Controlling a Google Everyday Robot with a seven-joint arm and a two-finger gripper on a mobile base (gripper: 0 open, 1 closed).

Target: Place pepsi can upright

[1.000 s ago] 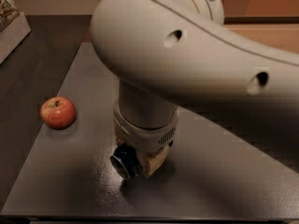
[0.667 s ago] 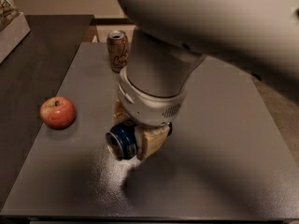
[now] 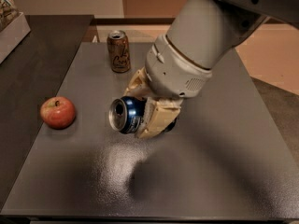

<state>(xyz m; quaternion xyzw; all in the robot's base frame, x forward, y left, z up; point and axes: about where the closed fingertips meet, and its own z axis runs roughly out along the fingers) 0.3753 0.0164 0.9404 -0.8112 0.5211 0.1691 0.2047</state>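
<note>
The pepsi can [image 3: 125,114] is dark blue with a silver end. It lies on its side in the air above the middle of the grey table [image 3: 224,171], its silver end facing left and toward the camera. My gripper [image 3: 149,110] is shut on the pepsi can, with cream-coloured fingers [image 3: 156,120] clamped around its body. The can's shadow falls on the table below it. The arm comes in from the upper right and hides the rear part of the can.
A brown-gold can with cursive lettering [image 3: 118,51] stands upright at the back of the table. A red apple [image 3: 58,112] sits at the left. A dark counter [image 3: 32,55] adjoins on the left, with a white box [image 3: 9,24] on it.
The arm has lifted and swung back to the right, raising the pepsi can off the table. The brown-gold can, hidden a second ago, is now in full view.
</note>
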